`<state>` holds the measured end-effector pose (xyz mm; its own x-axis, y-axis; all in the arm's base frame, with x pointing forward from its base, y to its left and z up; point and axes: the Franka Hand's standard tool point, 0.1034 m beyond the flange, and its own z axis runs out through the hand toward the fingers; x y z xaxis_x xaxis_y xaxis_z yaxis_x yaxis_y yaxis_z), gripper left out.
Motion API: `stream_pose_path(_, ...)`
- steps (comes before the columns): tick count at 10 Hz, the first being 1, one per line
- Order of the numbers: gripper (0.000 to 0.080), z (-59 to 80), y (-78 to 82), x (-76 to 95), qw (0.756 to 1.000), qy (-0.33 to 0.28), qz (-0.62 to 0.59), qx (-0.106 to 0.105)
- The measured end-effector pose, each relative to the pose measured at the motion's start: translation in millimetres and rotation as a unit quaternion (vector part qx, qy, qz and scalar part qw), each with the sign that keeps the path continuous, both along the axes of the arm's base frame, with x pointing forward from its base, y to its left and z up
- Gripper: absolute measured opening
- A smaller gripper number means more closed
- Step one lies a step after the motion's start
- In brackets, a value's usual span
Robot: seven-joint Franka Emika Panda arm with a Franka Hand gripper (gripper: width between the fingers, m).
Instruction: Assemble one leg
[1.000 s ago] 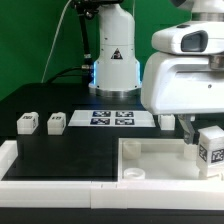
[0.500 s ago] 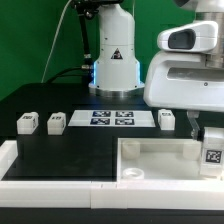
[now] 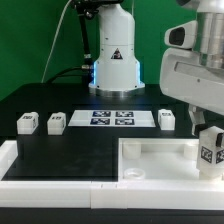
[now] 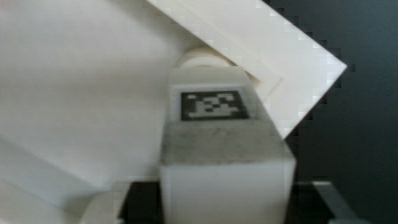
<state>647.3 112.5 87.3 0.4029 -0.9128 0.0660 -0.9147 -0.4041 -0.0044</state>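
My gripper (image 3: 208,140) is shut on a leg (image 3: 211,153), a small white peg with a black-and-white tag, held upright over the right edge of the large white tabletop (image 3: 150,158). In the wrist view the leg (image 4: 217,120) fills the middle, its tagged face toward the camera, its far end at a corner of the tabletop (image 4: 107,90). The dark fingers (image 4: 134,205) press both its sides. Three more legs lie on the black table: two on the exterior view's left (image 3: 27,122) (image 3: 56,122) and one to the right (image 3: 166,118).
The marker board (image 3: 112,119) lies flat at mid table in front of the robot base (image 3: 114,60). A white frame edge (image 3: 40,170) runs along the front left. A green backdrop stands behind.
The gripper with the leg has turned almost in place, uncovering the right-hand loose leg on the table.
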Motion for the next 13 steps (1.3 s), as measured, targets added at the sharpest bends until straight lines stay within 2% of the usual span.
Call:
stream_pose_path(2, 0.0294, -0.1, -0.9, -1.7, 0.996, -0.001, -0.085, 0.003)
stream_pose_path(4, 0.0294, -0.2, -0.8, -1.4, 0.999, 0.000, -0.051, 0.003)
stream_pose_path(5, 0.0453, -0.2, -0.3, -1.4, 0.999, 0.000, -0.043, 0.003)
stream_pose_path(6, 0.0582, 0.3, 0.6, -1.0, 1.000, 0.003, 0.014, 0.002)
stream_pose_path(7, 0.0582, 1.4, 2.6, 1.9, 0.996, -0.006, 0.092, 0.000)
stream_pose_path(8, 0.0635, 1.9, 3.1, 2.7, 0.985, -0.011, 0.170, -0.003)
stream_pose_path(9, 0.0635, 2.3, 3.4, 3.8, 0.972, -0.014, 0.233, -0.006)
stream_pose_path(12, 0.0649, 3.9, 6.5, 11.0, 0.913, -0.031, 0.407, -0.024)
stream_pose_path(13, 0.0649, 3.6, 6.9, 10.9, 0.884, -0.027, 0.466, -0.030)
